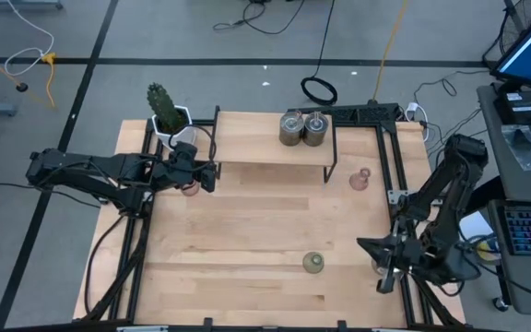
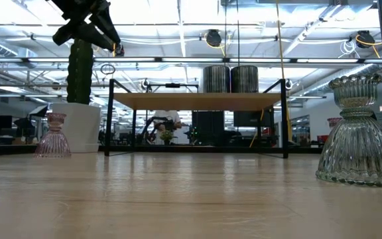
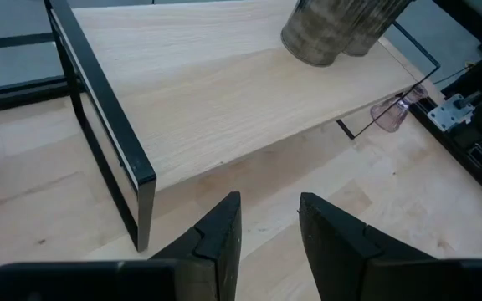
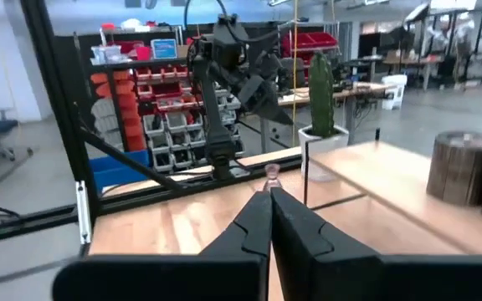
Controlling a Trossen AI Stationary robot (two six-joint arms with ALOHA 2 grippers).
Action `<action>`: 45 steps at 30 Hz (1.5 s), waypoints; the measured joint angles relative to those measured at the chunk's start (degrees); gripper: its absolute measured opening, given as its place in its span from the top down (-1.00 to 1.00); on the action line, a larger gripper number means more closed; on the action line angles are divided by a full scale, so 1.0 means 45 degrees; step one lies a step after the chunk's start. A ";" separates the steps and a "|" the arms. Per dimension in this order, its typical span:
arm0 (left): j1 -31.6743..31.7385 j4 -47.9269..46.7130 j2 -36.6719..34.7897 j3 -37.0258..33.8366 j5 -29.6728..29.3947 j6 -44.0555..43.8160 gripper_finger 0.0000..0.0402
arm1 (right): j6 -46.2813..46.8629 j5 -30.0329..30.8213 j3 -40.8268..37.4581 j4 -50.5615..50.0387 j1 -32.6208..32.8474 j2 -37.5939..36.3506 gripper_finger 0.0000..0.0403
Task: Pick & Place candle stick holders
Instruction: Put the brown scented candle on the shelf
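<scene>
Two silvery metal cylinders [image 1: 303,128] stand on a wooden shelf [image 1: 256,148] at the table's far side; they also show in the left wrist view [image 3: 333,29]. One pinkish glass holder [image 1: 190,189] stands on its base by the shelf's left end, and another [image 1: 359,178] by its right end. The olive-green holder [image 1: 313,263] stands near the front; it looms at the right of the low view [image 2: 357,133]. My left gripper [image 1: 206,175] is open and empty, raised above the left pinkish holder [image 2: 52,136]. My right gripper [image 4: 270,205] is shut and empty at the table's right near corner.
A cactus in a white pot [image 1: 166,115] stands at the far left corner, just behind my left gripper. The shelf's black metal legs [image 3: 107,150] stand close in front of the left fingers. Bare wooden tabletop [image 1: 238,240] lies across the middle and near side.
</scene>
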 joint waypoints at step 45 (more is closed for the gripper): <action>-0.0004 -0.0006 0.0000 0.0000 0.0007 0.0441 0.39 | 0.0328 -0.9674 0.1595 -0.4954 -0.5912 -0.0640 1.00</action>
